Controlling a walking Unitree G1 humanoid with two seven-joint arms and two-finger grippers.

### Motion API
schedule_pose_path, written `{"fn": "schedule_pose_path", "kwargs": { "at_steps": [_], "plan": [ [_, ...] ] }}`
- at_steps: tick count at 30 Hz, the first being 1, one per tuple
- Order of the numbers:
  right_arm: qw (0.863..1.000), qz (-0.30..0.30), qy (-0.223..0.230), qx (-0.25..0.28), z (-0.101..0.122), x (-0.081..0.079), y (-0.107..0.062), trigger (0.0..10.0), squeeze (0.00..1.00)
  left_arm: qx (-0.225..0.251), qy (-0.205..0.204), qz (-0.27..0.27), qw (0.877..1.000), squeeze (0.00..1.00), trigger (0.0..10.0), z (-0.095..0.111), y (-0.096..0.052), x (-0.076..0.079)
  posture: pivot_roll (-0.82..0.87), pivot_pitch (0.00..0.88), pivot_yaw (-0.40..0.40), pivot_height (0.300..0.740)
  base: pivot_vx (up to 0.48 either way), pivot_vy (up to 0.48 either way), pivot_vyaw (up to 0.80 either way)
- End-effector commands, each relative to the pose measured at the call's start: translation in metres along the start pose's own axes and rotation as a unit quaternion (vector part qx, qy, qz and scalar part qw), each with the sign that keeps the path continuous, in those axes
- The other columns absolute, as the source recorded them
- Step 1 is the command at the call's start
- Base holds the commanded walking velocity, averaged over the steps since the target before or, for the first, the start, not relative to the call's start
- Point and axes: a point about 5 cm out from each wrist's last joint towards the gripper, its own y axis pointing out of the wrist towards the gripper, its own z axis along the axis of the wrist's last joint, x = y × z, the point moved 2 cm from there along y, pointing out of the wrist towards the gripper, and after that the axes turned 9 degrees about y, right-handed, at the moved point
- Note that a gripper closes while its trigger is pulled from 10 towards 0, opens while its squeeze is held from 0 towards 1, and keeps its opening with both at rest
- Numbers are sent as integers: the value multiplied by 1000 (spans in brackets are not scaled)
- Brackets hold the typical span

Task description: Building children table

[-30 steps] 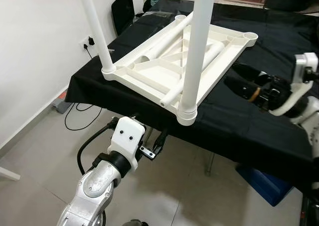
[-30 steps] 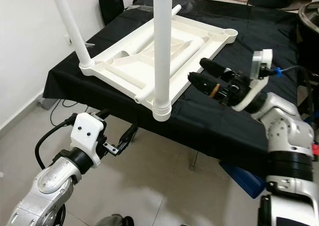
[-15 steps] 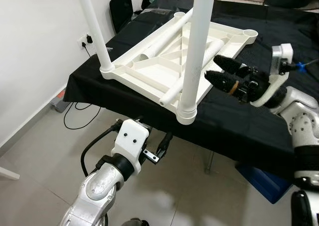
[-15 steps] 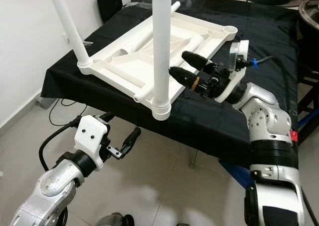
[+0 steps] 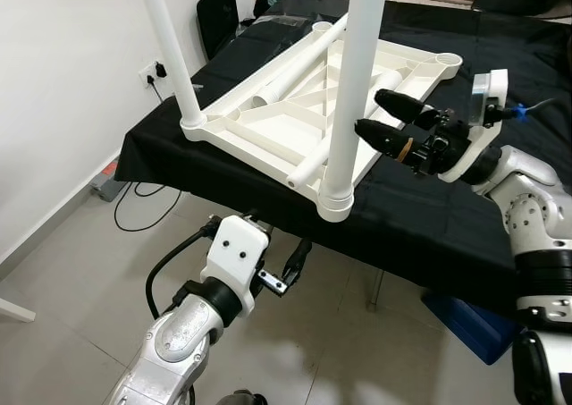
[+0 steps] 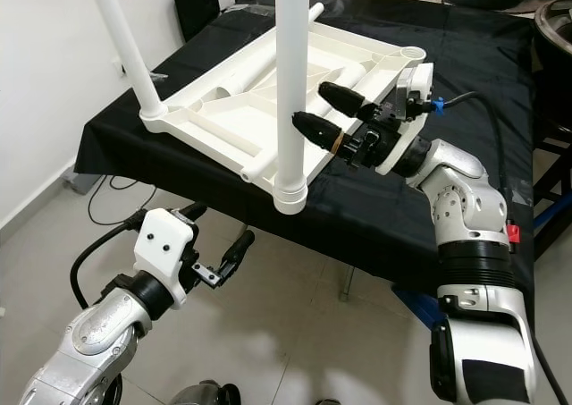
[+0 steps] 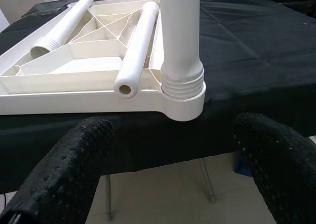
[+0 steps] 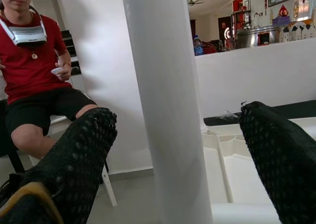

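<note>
The white plastic children's table top (image 5: 313, 110) lies upside down, ribbed underside up, on the black cloth-covered table (image 5: 447, 217), with its near corner jutting just past the cloth's edge. Two white tubular legs stand upright in its corner sockets: the near white leg (image 5: 353, 92) in the front corner and the far white leg (image 5: 170, 47) at the corner toward the white wall (image 5: 63, 92). Two loose white tubes (image 7: 136, 46) lie flat among the ribs of the underside. My right gripper (image 6: 329, 108) is held above the table top, just beside the near leg, its two black fingers (image 6: 315, 128) spread wide apart and pointing at that leg; through my right wrist camera the leg stands between the spread fingers, and I cannot tell whether either finger touches it. My left gripper (image 5: 290, 266) hangs low, below the table's edge and over the tiled floor (image 5: 80, 298), its fingers parted and holding nothing; from its wrist camera the front corner socket with the leg screwed in sits just ahead. Behind the leg, in my right wrist view, a person in a red shirt (image 8: 34, 70) sits by the wall.
</note>
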Motion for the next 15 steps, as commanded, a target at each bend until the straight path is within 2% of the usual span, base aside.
{"fn": "schedule_pose_path", "kwargs": {
  "at_steps": [1,8,15],
  "plan": [
    [1000,18,-15,-5,1,-6,10,10000,0,-1,1,-1,1000,0,10000,0,-2,2,136,164,11,740,0,0,0],
    [999,18,-31,-22,-7,-6,23,10000,0,0,-1,-2,1000,0,10000,1,-1,3,140,169,-3,740,0,0,0],
    [999,3,-36,-25,-9,-2,28,10000,0,-1,0,-1,1000,0,10000,1,-1,4,140,168,-7,740,0,0,0]
  ]
}}
